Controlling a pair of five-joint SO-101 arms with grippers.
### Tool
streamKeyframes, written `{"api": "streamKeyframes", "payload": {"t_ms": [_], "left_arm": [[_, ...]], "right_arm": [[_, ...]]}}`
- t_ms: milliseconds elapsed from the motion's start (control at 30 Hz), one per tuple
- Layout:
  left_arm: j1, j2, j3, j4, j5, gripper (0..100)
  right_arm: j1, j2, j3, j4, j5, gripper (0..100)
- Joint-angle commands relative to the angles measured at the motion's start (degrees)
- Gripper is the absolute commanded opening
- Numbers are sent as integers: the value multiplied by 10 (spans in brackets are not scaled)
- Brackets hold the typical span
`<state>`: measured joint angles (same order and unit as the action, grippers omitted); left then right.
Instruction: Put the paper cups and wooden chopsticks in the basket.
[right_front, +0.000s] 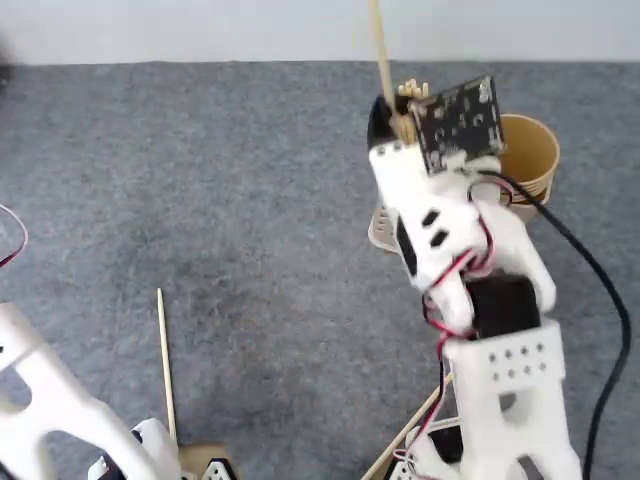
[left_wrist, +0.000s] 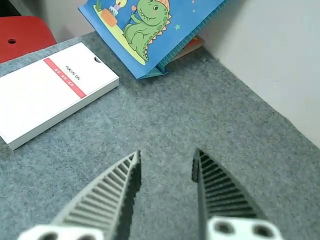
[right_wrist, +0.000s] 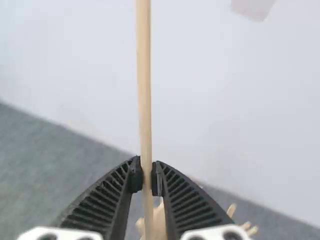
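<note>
Holding one wooden chopstick (right_wrist: 143, 90) upright, the right gripper (right_wrist: 145, 182) has its fingers clamped on the stick low down, most of the length rising above the jaws; just under it a cluster of chopstick ends (right_front: 412, 90) pokes up, so several sticks look already gathered there; a pale latticed edge (right_front: 382, 228) beside the arm is probably the basket, mostly hidden behind the arm; the paper cup (right_front: 528, 150) stands upright, mouth up, just past the gripper, but whether it sits in the basket or beside it cannot be told

Left gripper (left_wrist: 166, 167) hangs over the grey mat (left_wrist: 210, 125) with fingers spread and nothing between them; a white box (left_wrist: 50, 92) and a blue bag (left_wrist: 150, 30) lie beyond it

Left to do, by my reading: the held stick is not yet released; a loose chopstick (right_front: 165, 360) lies flat on the mat near the left arm's base; another chopstick (right_front: 405, 432) lies slanted by the right arm's base; task is partway done, with at least three sticks outstanding
</note>
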<state>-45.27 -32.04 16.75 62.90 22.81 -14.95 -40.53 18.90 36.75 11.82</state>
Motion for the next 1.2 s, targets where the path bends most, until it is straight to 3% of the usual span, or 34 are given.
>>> {"api": "streamKeyframes", "payload": {"t_ms": [0, 200, 333, 533, 600, 800, 1000, 1167], "left_arm": [[3, -18, -3, -14, 4, 167], [3, -17, -3, -14, 4, 167], [3, -16, -3, -12, 4, 167], [3, -17, -2, -11, 4, 167], [3, -18, -2, -11, 4, 167], [31, -18, -2, 5, -9, 167], [114, -18, -6, 77, -13, 167], [197, -18, -5, 127, -13, 167]], "right_arm": [[31, 34, 8, -112, 0, 8], [63, 96, 77, -244, 4, 8], [80, 121, 99, -265, 4, 11], [78, 104, 98, -192, 0, 225], [75, 81, 98, -169, 0, 248], [56, -21, 100, -47, -2, 163], [47, -119, 101, 87, -2, 3], [48, -184, 102, 189, -2, 7]]}}
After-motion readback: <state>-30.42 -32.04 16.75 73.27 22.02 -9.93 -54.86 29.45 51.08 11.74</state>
